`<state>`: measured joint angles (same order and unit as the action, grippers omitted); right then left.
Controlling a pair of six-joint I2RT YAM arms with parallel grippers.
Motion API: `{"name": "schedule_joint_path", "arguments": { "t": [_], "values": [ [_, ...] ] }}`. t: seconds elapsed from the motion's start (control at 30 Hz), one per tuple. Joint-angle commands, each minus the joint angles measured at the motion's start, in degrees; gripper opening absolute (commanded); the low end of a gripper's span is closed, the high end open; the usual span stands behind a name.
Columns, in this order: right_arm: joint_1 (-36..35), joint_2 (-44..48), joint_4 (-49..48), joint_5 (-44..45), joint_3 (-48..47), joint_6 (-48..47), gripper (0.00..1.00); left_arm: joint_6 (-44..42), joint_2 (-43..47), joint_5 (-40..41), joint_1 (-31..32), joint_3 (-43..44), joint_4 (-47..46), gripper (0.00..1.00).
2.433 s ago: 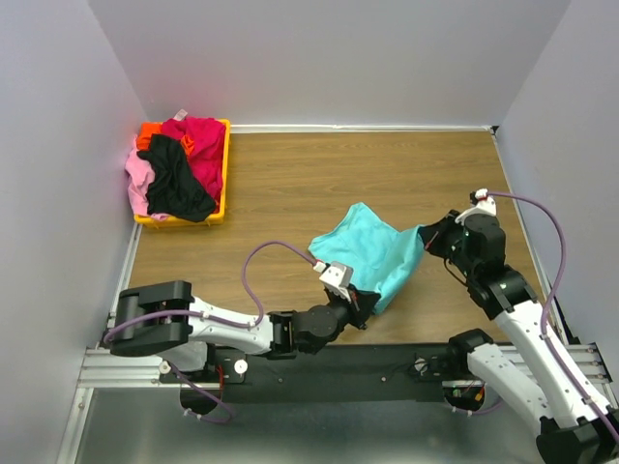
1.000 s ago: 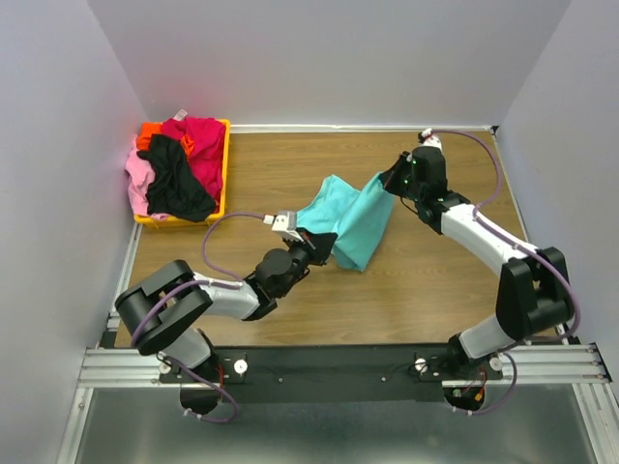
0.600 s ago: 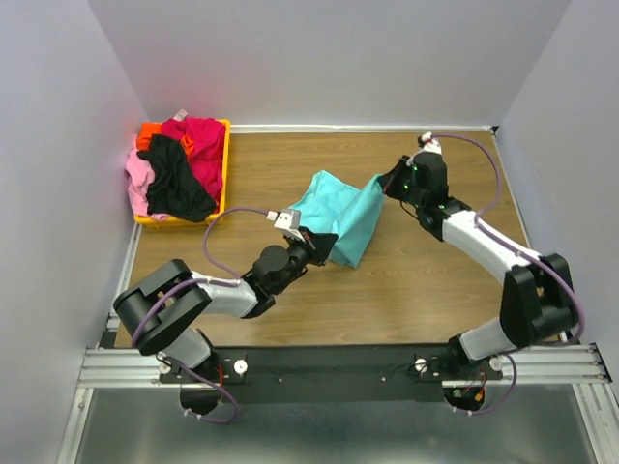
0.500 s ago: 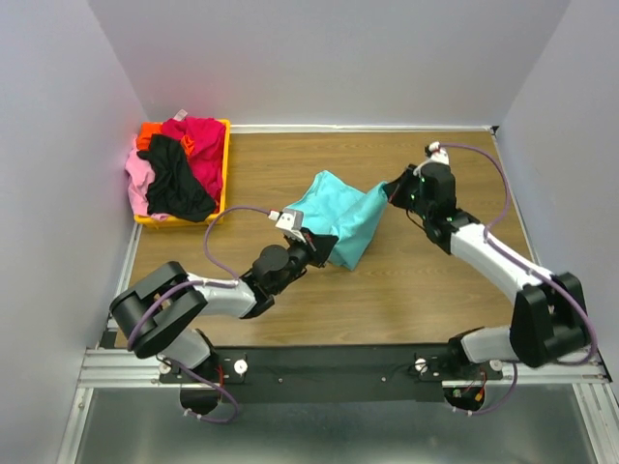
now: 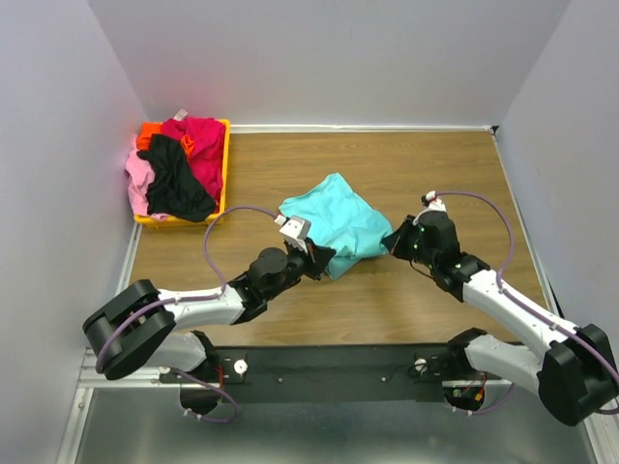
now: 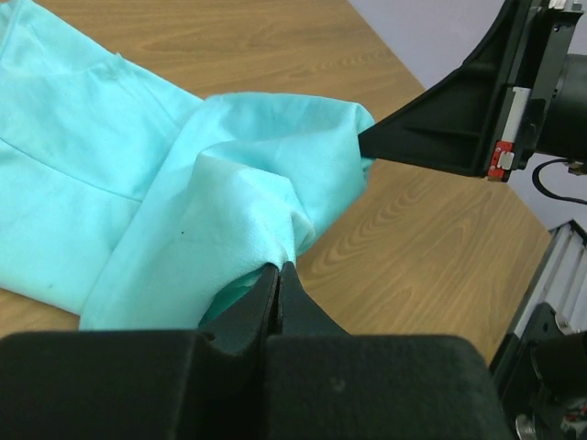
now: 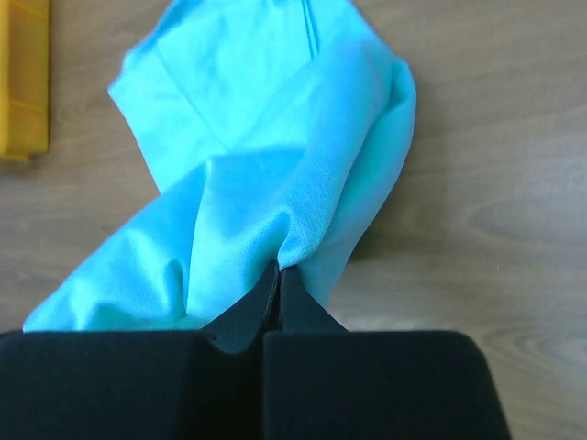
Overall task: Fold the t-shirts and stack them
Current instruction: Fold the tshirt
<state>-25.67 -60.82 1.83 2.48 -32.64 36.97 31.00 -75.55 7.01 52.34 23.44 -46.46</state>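
Left gripper (image 6: 278, 275): jaws pressed together on a pinch of the turquoise t-shirt (image 6: 138, 183), with cloth bunched over the fingertips. Right gripper (image 7: 279, 275): also clamped tight on a fold of the same shirt.

Shirt: plain turquoise cotton, crumpled and loosely doubled over. It sits mid-table on the wooden table (image 5: 435, 164). The far part is spread on the wood, and the near edge is gathered into the two grips.

Views:
- Left wrist shows the right gripper's black fingertip nipping the shirt's edge just past a raised fold, and a seam line across the flatter panel.
- Right wrist shows a corner of the yellow-orange bin (image 7: 23, 82) at upper left, apart from the shirt.
- Only the top view shows the bin's load: magenta-red shirt (image 5: 203, 145), black shirt (image 5: 174, 182), pink shirt (image 5: 138, 179) and orange shirt (image 5: 148, 133). They are heaped in the far left corner, well apart from the turquoise one.

Arms: both are stretched low over the table and converge on the shirt, the left from its near-left side, the right from its right.
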Motion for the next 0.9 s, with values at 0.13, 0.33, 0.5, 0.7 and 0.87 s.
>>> {"name": "schedule_joint_path", "arguments": {
  "t": [0.13, 0.33, 0.5, 0.7, 0.87],
  "values": [
    [-5.0, 4.9, 10.4, 0.0, 4.3, 4.9, 0.01, -1.4, 5.6, -0.1, 2.0, -2.3, 11.4, 0.00],
    [-8.2, 4.7, 14.5, 0.6, 4.9, 6.8, 0.01, -2.1, 8.0, -0.6, 2.2, -2.8, 16.4, 0.00],
    [-9.2, 7.1, 18.8, 0.2, 3.6, 7.2, 0.01, -2.1, 11.7, -1.6, 2.2, -2.8, 20.2, 0.00],
    [-9.3, 9.8, 25.7, 1.3, -1.1, 5.7, 0.00, -3.2, 14.8, -3.0, 2.2, -1.7, 23.9, 0.00],
    [-9.3, 9.0, 27.2, 0.6, -1.4, 5.0, 0.01, -3.6, 14.9, -6.0, 2.5, -0.9, 25.8, 0.00]
  ]
}}
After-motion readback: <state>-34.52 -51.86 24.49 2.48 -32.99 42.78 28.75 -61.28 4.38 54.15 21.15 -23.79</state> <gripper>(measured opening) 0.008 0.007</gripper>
